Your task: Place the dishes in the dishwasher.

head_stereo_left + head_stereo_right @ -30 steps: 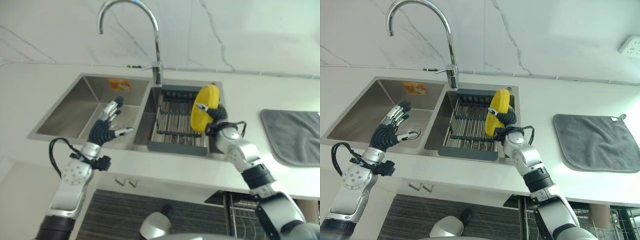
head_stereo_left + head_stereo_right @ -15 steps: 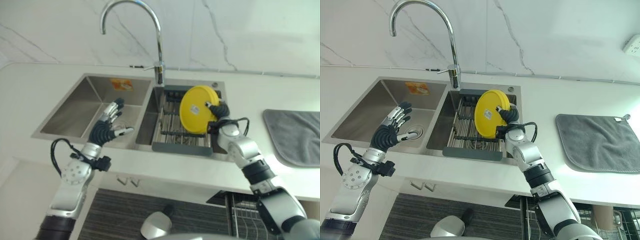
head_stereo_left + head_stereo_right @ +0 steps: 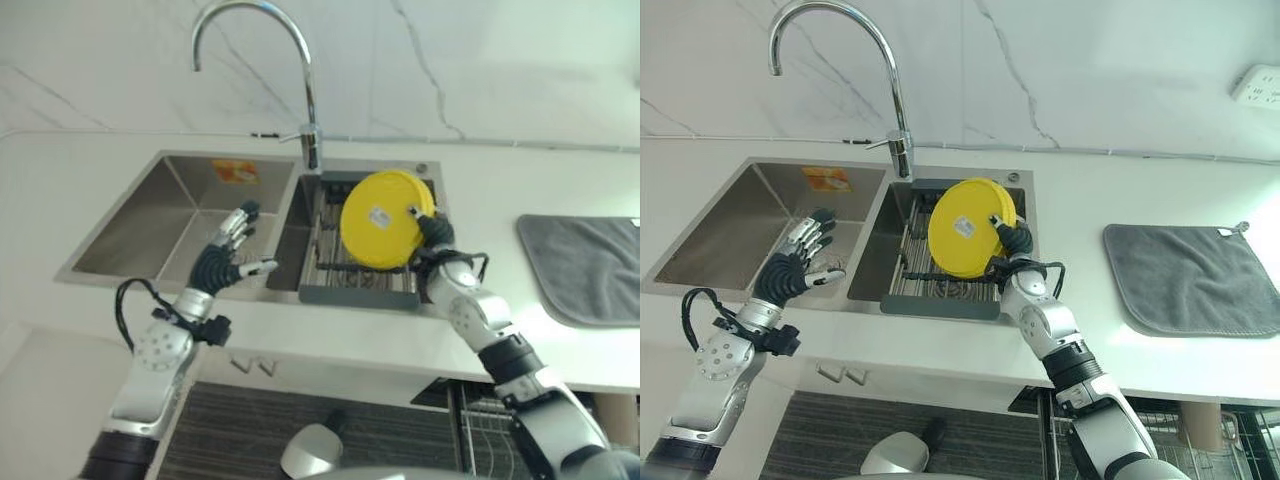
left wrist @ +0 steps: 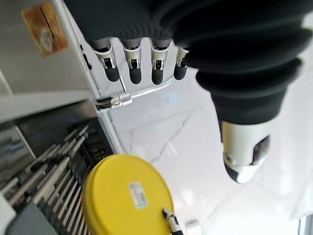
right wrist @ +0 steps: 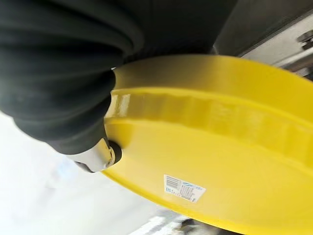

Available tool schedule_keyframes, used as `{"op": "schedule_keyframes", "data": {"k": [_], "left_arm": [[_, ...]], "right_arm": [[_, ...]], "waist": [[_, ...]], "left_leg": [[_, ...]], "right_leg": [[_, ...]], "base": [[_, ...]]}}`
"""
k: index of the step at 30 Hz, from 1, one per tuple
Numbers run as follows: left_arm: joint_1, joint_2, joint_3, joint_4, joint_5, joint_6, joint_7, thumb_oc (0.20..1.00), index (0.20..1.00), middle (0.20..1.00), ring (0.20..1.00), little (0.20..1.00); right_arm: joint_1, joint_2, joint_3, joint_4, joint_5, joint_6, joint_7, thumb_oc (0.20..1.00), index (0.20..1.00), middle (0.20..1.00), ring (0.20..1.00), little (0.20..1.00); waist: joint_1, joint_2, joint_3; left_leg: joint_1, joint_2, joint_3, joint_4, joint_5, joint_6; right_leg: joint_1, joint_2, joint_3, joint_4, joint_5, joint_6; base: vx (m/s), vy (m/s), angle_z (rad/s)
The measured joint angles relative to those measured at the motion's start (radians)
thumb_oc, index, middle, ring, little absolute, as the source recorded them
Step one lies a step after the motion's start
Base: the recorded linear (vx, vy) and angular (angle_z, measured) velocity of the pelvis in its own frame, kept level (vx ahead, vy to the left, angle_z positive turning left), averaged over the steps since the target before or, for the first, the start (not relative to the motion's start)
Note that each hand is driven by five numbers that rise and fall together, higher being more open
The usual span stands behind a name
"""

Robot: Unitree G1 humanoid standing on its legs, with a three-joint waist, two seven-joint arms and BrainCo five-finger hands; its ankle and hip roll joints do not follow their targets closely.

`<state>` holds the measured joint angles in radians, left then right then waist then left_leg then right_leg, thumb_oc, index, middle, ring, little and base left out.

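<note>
Left eye view: right robot hand (image 3: pixel 432 232) pinches the yellow plate (image 3: pixel 380 219) on edge, underside facing the camera.

Plate (image 3: pixel 382 219): yellow plastic, smooth, slight sheen, small paper sticker on its underside. Sink (image 3: pixel 160 210): brushed steel, matt, with an orange paper label on the far wall. Faucet (image 3: pixel 300 70): polished chrome, glossy. Rack (image 3: pixel 335 288): bare metal wires in a dark grey matt plastic frame. Counter (image 3: pixel 90 150): white, smooth, faintly glossy. Wall (image 3: pixel 480 60): white marble look, grey veins, polished. Mat (image 3: pixel 585 265): grey cloth, soft, matt. Right hand (image 3: pixel 432 228): dark ribbed rubbery cover.
</note>
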<state>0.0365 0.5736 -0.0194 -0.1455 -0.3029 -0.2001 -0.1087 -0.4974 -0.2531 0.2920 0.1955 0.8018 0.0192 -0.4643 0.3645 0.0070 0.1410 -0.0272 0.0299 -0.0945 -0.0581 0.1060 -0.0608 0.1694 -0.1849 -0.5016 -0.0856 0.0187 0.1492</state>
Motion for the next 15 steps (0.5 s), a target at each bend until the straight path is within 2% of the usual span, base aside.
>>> {"op": "schedule_keyframes", "data": {"k": [4,7,8,9,10,15], "left_arm": [[-0.009,-0.001,-0.016,0.000,0.000,-0.002,0.018,1.000,1.000,1.000,1.000,1.000],[-0.014,-0.003,-0.023,0.000,0.000,-0.008,0.029,1.000,1.000,1.000,1.000,1.000],[-0.019,-0.006,-0.027,0.000,0.001,-0.008,0.042,1.000,1.000,1.000,1.000,1.000],[-0.019,-0.007,-0.033,0.001,0.001,-0.008,0.055,1.000,1.000,1.000,1.000,1.000],[-0.036,-0.012,-0.049,0.003,0.002,-0.008,0.068,1.000,1.000,1.000,1.000,1.000],[-0.052,-0.020,-0.061,0.006,0.009,-0.009,0.074,1.000,1.000,1.000,1.000,1.000]], "right_arm": [[0.022,0.018,-0.022,-0.071,0.008,-0.075,0.004,0.200,0.200,0.200,0.200,0.200],[0.039,0.012,-0.051,-0.141,0.022,-0.134,0.009,0.200,0.200,0.200,0.200,0.200],[0.054,0.007,-0.073,-0.173,0.051,-0.158,0.016,0.200,0.200,0.200,0.200,0.200],[0.065,0.000,-0.077,-0.189,0.067,-0.179,0.018,0.200,0.200,0.200,0.200,0.200],[0.088,-0.025,-0.088,-0.213,0.086,-0.195,0.020,0.200,0.200,0.200,0.200,0.200],[0.171,-0.068,-0.157,-0.269,0.132,-0.233,0.031,0.200,0.200,0.200,0.200,0.200]], "waist": [[-0.053,0.001,-0.001],[-0.117,0.006,-0.005],[-0.138,0.010,-0.017],[-0.140,0.016,-0.022],[-0.172,0.024,-0.028],[-0.233,0.031,-0.049]], "left_leg": [[0.028,0.008,0.037,-0.014,0.000,0.000],[0.033,0.016,0.063,-0.016,-0.002,-0.001],[0.038,0.024,0.095,-0.025,-0.002,-0.001],[0.048,0.027,0.122,-0.027,-0.003,0.000],[0.059,0.027,0.134,-0.027,-0.006,0.000],[0.071,0.050,0.194,-0.028,-0.013,-0.004]], "right_leg": [[0.000,0.000,0.037,0.000,0.006,-0.001],[-0.011,0.001,0.059,0.000,0.012,-0.003],[-0.031,0.005,0.096,0.000,0.019,-0.006],[-0.038,0.005,0.120,-0.001,0.025,-0.008],[-0.036,0.004,0.135,-0.001,0.027,-0.007],[-0.067,0.022,0.194,-0.001,0.035,-0.019]], "base": [[-0.03,-0.062,-0.31],[-0.01,-0.137,-0.33],[0.00,-0.154,-0.69],[0.00,-0.126,-0.75],[0.00,-0.139,-0.52],[-0.02,-0.123,-0.38]]}}
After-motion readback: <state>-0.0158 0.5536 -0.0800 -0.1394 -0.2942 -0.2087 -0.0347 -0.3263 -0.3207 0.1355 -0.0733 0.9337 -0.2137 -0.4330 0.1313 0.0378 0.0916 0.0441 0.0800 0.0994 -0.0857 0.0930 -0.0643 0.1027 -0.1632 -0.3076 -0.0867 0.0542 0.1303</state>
